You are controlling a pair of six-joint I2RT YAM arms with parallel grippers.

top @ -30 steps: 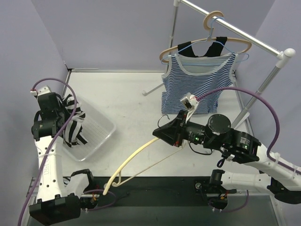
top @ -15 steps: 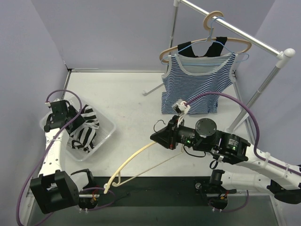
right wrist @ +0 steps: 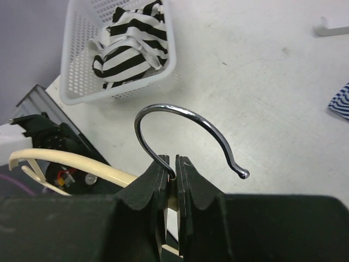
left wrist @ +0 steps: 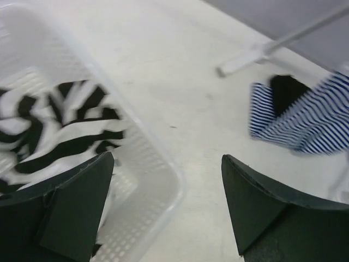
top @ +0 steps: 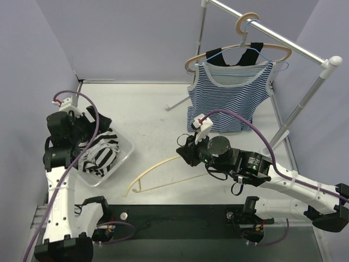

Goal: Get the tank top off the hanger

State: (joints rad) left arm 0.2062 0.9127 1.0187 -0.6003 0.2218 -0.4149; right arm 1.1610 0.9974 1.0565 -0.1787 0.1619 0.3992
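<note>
The black-and-white striped tank top (top: 101, 155) lies bunched in the white mesh basket (top: 128, 148), free of any hanger; it also shows in the left wrist view (left wrist: 60, 131) and the right wrist view (right wrist: 131, 43). My left gripper (left wrist: 168, 158) hovers open over the basket's far edge with nothing between its fingers. My right gripper (right wrist: 175, 164) is shut on the neck of the bare cream hanger (top: 158, 169), just below its metal hook (right wrist: 180, 112). The hanger's arms stretch left across the table toward the front edge.
A blue-striped tank top (top: 229, 98) hangs on a light-blue hanger from the metal rail (top: 283, 41) at the back right, its hem also seen in the left wrist view (left wrist: 305, 120). The rack's foot (top: 177, 103) rests on the table behind it.
My left gripper opened and let the striped tank top drop into the basket, then rose. The right arm carried the bare hanger lower, so it now lies near the tabletop.
</note>
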